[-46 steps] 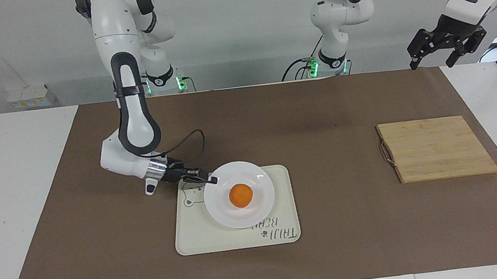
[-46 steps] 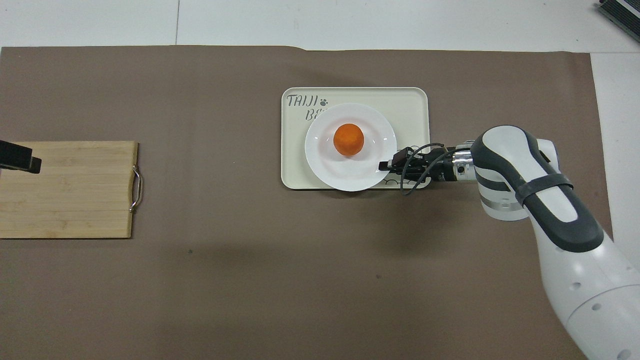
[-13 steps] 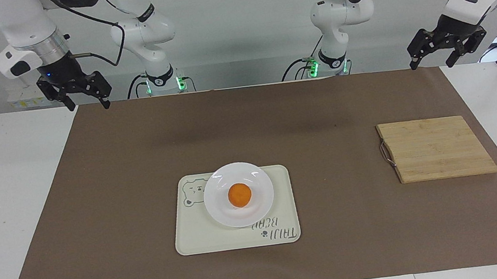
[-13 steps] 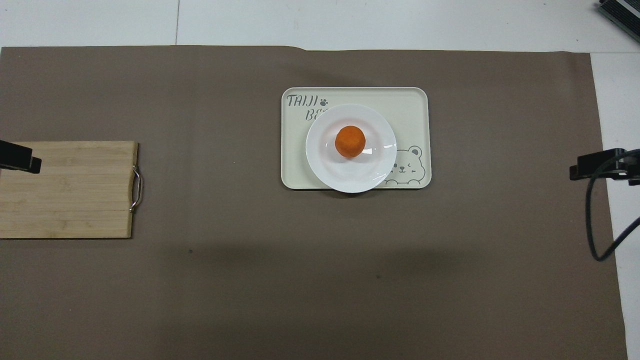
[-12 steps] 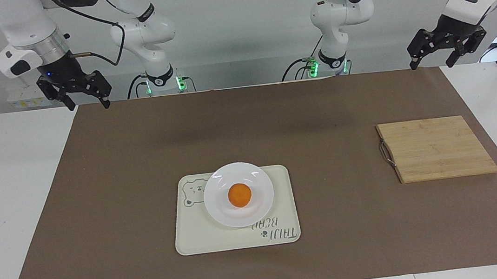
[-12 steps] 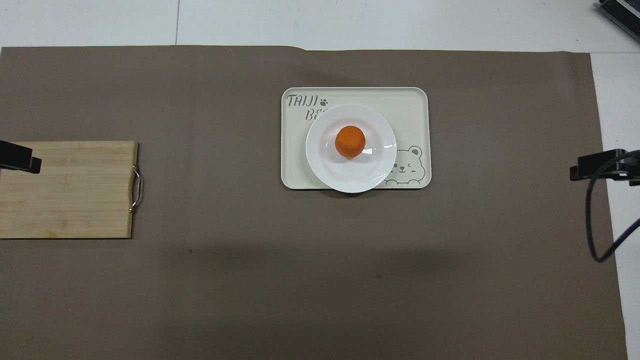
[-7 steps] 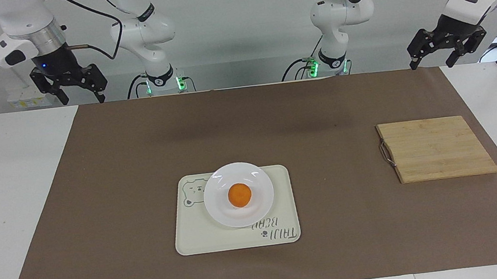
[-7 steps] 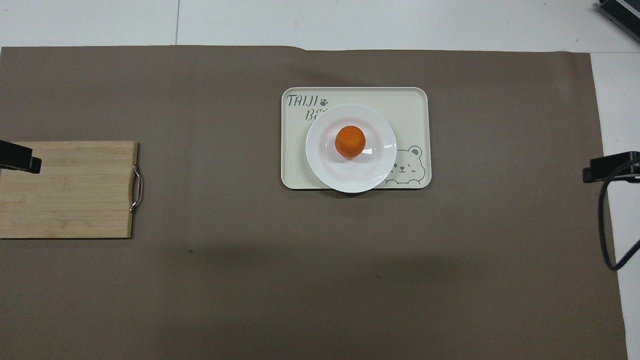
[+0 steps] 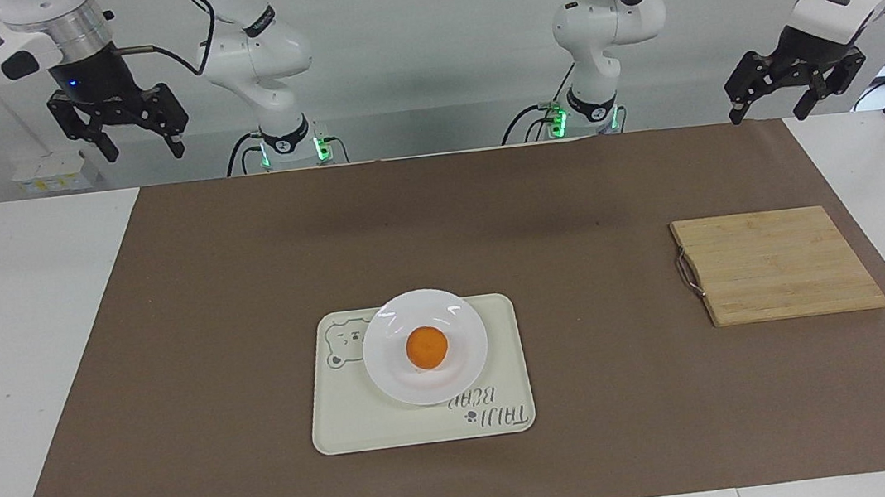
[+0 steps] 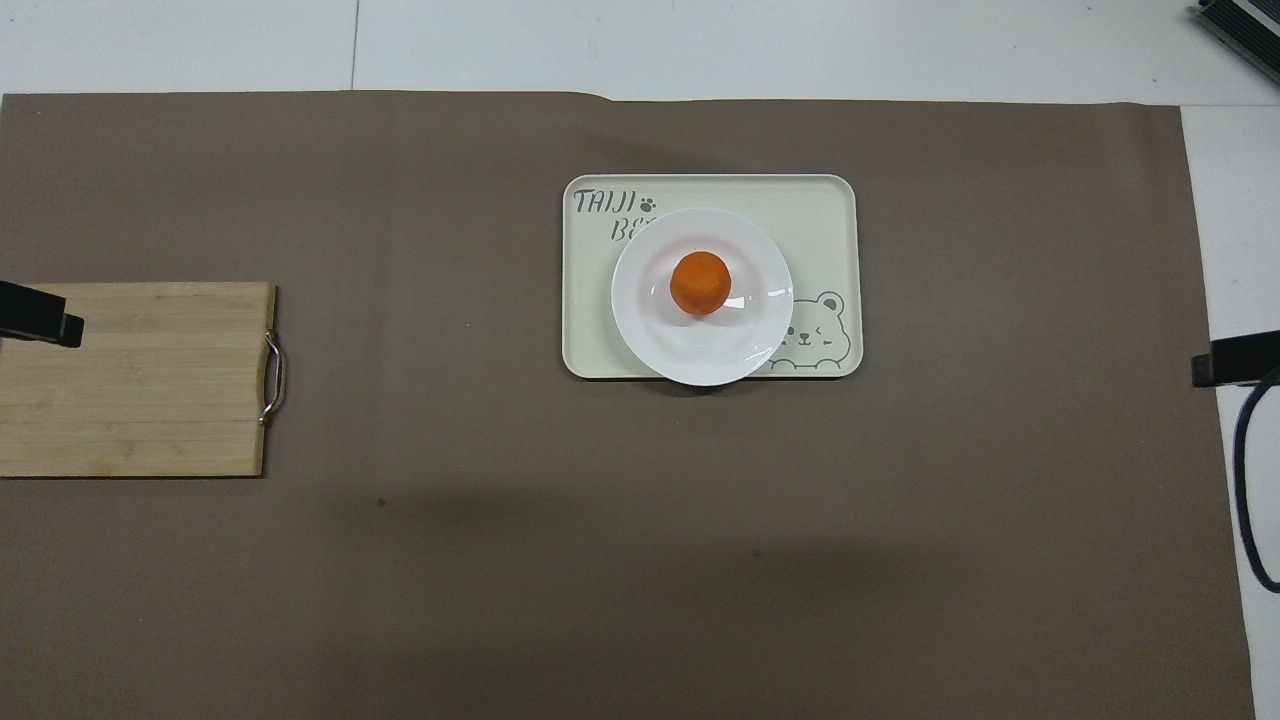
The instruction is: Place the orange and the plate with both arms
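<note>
The orange (image 9: 427,348) sits in the middle of the white plate (image 9: 460,367), which rests on the cream bear tray (image 9: 498,330); all three also show in the overhead view: orange (image 10: 700,283), plate (image 10: 700,350), tray (image 10: 825,215). My right gripper (image 9: 145,151) hangs open and empty high over the mat's edge by the robots, at the right arm's end. My left gripper (image 9: 768,111) hangs open and empty over the mat's corner at the left arm's end. Only one fingertip (image 10: 42,326) of the left and one fingertip (image 10: 1235,370) of the right show from overhead.
A bamboo cutting board (image 9: 778,264) with a metal handle lies toward the left arm's end, also seen from overhead (image 10: 140,380). A brown mat (image 9: 244,263) covers the white table.
The right gripper left the plate's rim and withdrew to the right arm's end; over the last second it rose a little more. Plate, orange and left arm have not moved.
</note>
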